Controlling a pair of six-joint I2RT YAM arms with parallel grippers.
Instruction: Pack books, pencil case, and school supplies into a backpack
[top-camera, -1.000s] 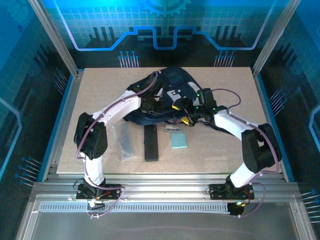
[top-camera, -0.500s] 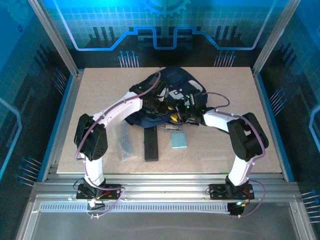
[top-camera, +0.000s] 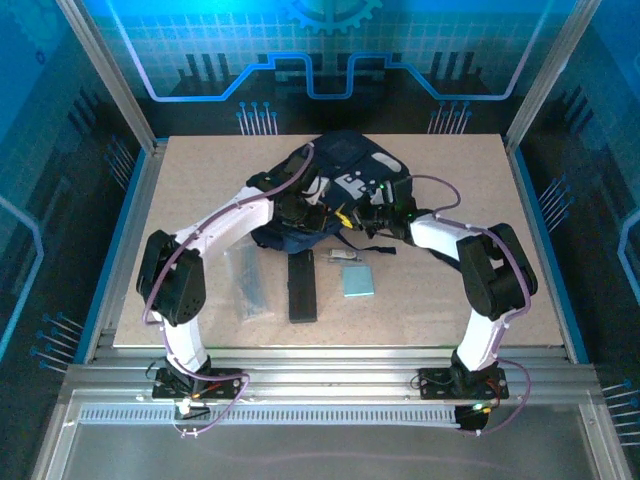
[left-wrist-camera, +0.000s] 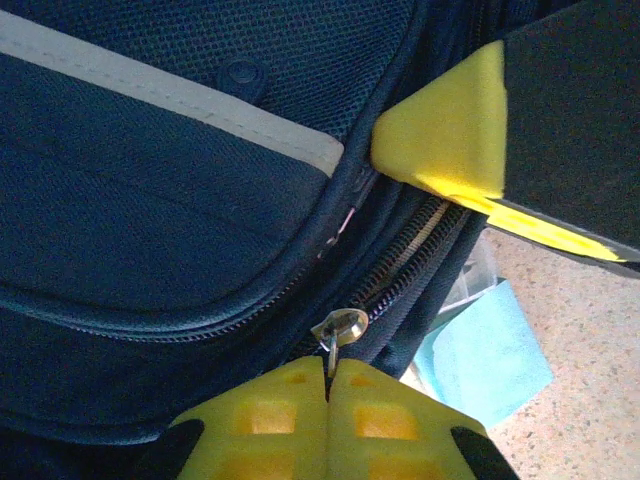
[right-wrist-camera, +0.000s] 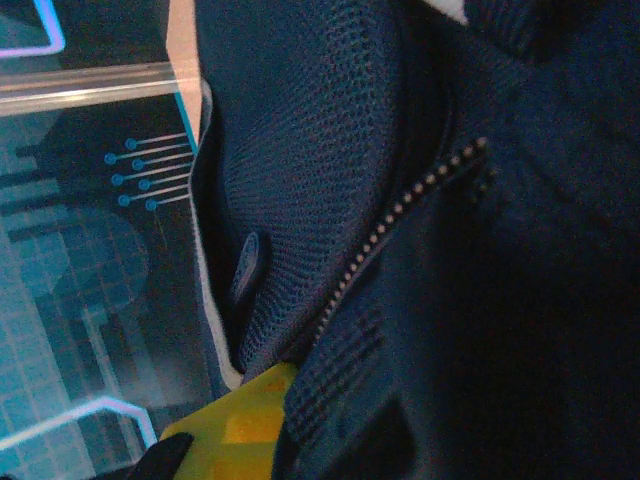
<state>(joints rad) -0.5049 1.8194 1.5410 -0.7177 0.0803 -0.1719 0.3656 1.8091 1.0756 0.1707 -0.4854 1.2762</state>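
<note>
The navy backpack (top-camera: 345, 170) lies at the back middle of the table. My left gripper (left-wrist-camera: 328, 385) is shut on its silver zipper pull (left-wrist-camera: 340, 327), beside the zipper teeth. My right gripper (right-wrist-camera: 285, 425) is shut on the backpack's fabric edge (right-wrist-camera: 330, 330) next to the zipper, and one of its yellow fingers (left-wrist-camera: 450, 140) sits just above the left gripper. In front of the backpack lie the black pencil case (top-camera: 301, 285), the translucent grey strip (top-camera: 250, 283), the light-blue pad (top-camera: 356, 281) and a small silvery clip (top-camera: 342, 257). The books are out of view.
Dark straps (top-camera: 375, 247) trail from the backpack toward the pad. Metal frame rails (top-camera: 140, 200) border the table on both sides. Both arms meet closely over the backpack's near side.
My right gripper went from open to shut on the backpack's fabric, having moved left toward the zipper. The left gripper stayed shut on the pull and the backpack shifted slightly back.
</note>
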